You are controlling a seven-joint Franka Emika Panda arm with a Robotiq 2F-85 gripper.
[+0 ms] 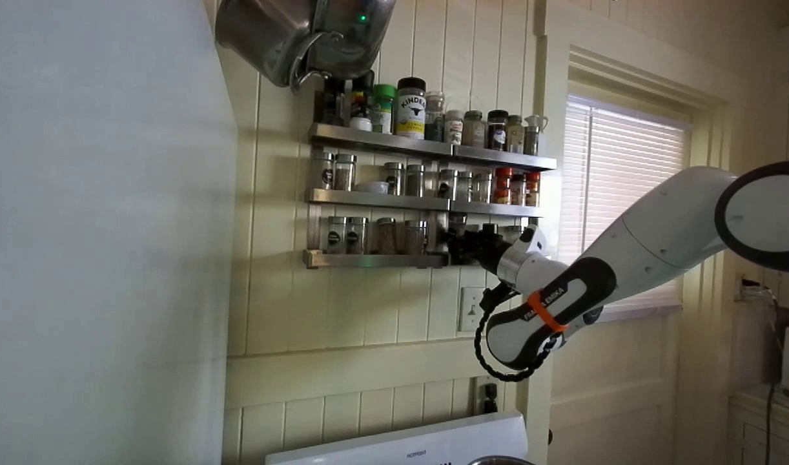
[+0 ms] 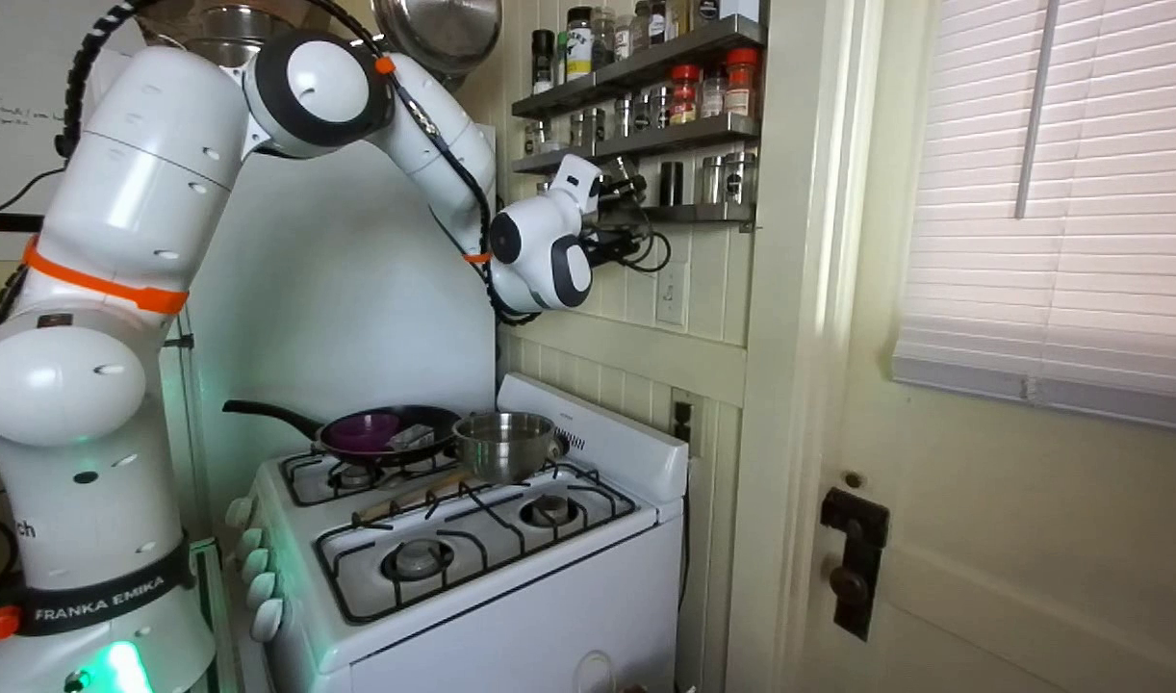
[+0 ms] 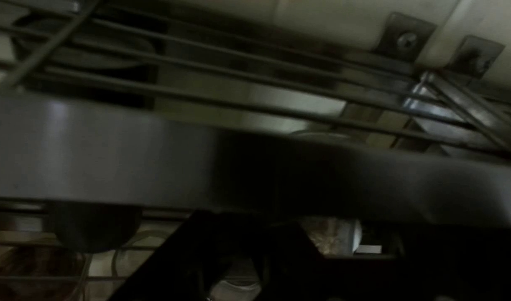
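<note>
Wrist view: tool (image 3: pixel 241 238) half open, contents unverifiable, shelf (image 3: pixel 92 152) at its twelve o'clock; we judge shelf handling, clearance needed next.

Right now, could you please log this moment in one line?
Gripper: half open, near bottom shelf | hold: cannot tell | glass jars: upright on that shelf | saucepan: on stove

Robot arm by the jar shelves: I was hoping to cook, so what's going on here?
A white robot arm is stretched out to the wall shelves, with its dark pincer half open at the lowest shelf, near the glass jars. It is too dark there to tell whether it grips a jar. More jars stand on the two shelves above. Below, a frying pan and a metal pot sit on the stove.
</note>
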